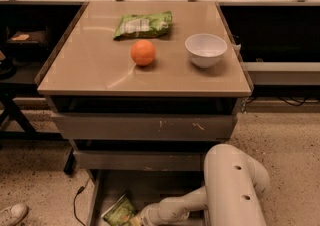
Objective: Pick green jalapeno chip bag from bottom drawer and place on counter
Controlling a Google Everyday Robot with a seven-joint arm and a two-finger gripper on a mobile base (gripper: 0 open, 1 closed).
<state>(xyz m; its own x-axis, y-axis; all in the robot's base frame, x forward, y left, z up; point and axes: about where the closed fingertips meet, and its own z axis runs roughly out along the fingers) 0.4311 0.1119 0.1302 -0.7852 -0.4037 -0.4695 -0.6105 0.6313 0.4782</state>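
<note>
The bottom drawer (165,186) stands pulled open under the cabinet, its grey floor showing. The green jalapeno chip bag (119,212) lies crumpled at the drawer's front left. My gripper (136,220) reaches down into the drawer at the picture's bottom edge, right beside the bag's right side; most of it is cut off by the frame. My white arm (232,190) bends in from the lower right. The tan counter (90,65) tops the cabinet above.
On the counter sit a paler green bag with a white patch (143,24), an orange (143,52) and a white bowl (205,50). Two shut upper drawers (142,126) lie between counter and open drawer. A cable (76,205) and a shoe (11,215) lie on the floor at left.
</note>
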